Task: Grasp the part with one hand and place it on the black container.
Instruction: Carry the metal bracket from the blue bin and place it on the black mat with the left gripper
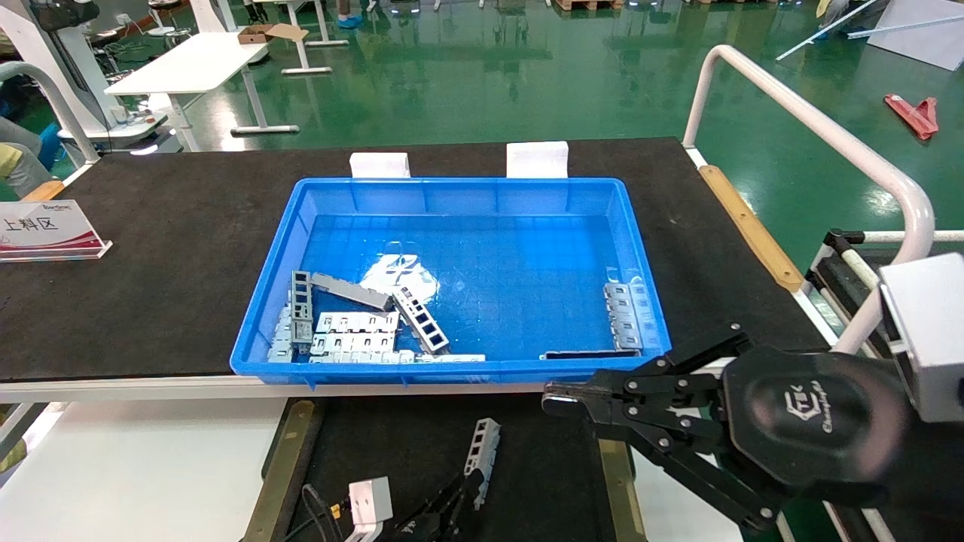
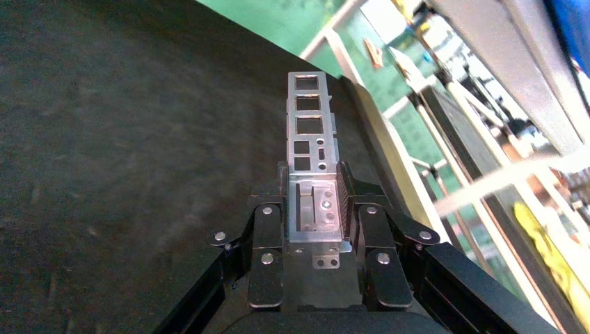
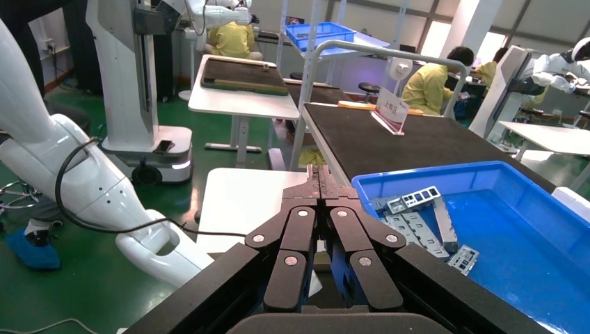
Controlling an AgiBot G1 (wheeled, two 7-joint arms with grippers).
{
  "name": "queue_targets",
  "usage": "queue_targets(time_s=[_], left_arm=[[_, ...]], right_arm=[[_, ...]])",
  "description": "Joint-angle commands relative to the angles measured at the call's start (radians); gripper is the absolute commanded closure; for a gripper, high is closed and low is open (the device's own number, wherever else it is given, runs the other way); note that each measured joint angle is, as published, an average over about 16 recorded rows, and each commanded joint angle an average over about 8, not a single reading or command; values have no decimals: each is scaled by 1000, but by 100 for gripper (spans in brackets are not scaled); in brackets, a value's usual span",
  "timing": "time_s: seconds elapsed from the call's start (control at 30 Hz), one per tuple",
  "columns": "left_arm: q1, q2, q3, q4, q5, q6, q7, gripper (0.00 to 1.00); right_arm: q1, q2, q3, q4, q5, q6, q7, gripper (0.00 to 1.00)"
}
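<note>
One part clamped between left claw

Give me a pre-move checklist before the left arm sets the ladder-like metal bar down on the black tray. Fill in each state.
1. Left tool shut on the silver-grey ladder-like metal bar: ok.
2. Bar sits straight between the fingers: ok.
3. Bar is over the flat matte black tray: ok.
4. Bar touching the tray surface: cannot tell.
5. Right tool shut, parked beside the blue plastic bin, away from the bar: ok.
</note>
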Motion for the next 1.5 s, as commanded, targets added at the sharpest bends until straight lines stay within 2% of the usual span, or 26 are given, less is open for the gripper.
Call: queue_targets(time_s=[0.03, 0.23, 0.63, 0.7, 0.73, 0.77, 0.8, 0.93, 0.97, 1.03, 1.07, 1.5], left_arm=[[0, 26, -20, 24, -15, -4, 11, 100], [-9, 61, -30, 55, -71, -14, 14, 100], [-13, 71, 32, 38, -214, -66, 56, 100], [-13, 72, 40, 35, -243, -72, 69, 100], [-13, 72, 44, 34, -257, -74, 76, 99], [-13, 72, 49, 32, -272, -76, 84, 96], [-13, 73, 53, 31, -286, -77, 91, 86], [-12, 73, 75, 23, -342, -80, 124, 36], [-12, 73, 80, 21, -356, -80, 132, 24], [-12, 73, 92, 19, -383, -80, 148, 3], [-12, 73, 97, 18, -397, -80, 157, 0], [-18, 73, 165, 18, -568, -63, 270, 0]], right_arm=[[0, 0, 0, 0, 0, 0, 0, 100], [0, 0, 0, 0, 0, 0, 0, 100], [0, 0, -1, 0, 1, 0, -1, 100], [0, 0, -1, 0, 1, 1, -1, 92], [0, 1, -1, 0, 1, 1, -1, 81], [0, 1, -1, 0, 1, 1, -1, 68], [0, 1, -1, 0, 1, 1, -1, 56], [0, 1, -2, 0, 1, 1, -1, 8], [0, 1, -2, 0, 1, 1, -1, 1], [0, 1, -2, 0, 1, 1, -1, 0], [0, 1, -2, 0, 1, 1, -1, 0], [1, 1, -2, 0, 2, 1, -1, 0]])
